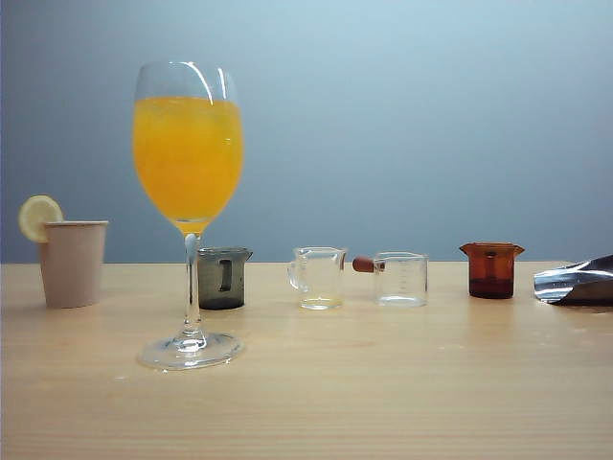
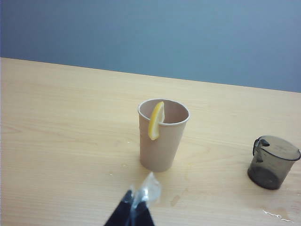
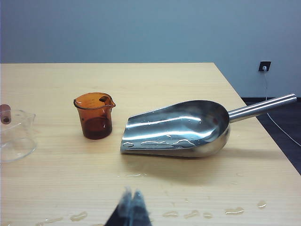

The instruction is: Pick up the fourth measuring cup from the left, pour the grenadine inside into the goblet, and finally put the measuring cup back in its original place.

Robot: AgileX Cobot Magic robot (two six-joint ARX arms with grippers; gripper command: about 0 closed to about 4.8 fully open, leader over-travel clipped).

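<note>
The fourth measuring cup (image 1: 491,268) is amber-brown and stands upright at the right end of the row of cups. Dark red grenadine (image 3: 97,128) lies in the bottom of this cup (image 3: 94,114). The goblet (image 1: 192,287) stands at the front left, tall and stemmed, its bowl full of orange juice (image 1: 188,158). Neither gripper shows in the exterior view. My right gripper (image 3: 132,194) is shut and empty, raised over the table, well short of the amber cup. My left gripper (image 2: 136,197) is shut too, with a bit of clear film on its tip, well short of a beige paper cup (image 2: 162,136).
The paper cup (image 1: 72,261) carries a lemon slice (image 1: 38,217). A smoky grey cup (image 1: 222,278), a clear cup (image 1: 318,278) and a clear cup with a red-brown handle (image 1: 400,279) make up the row. A steel scoop (image 3: 183,128) lies right beside the amber cup. Water drops (image 3: 193,214) dot the table.
</note>
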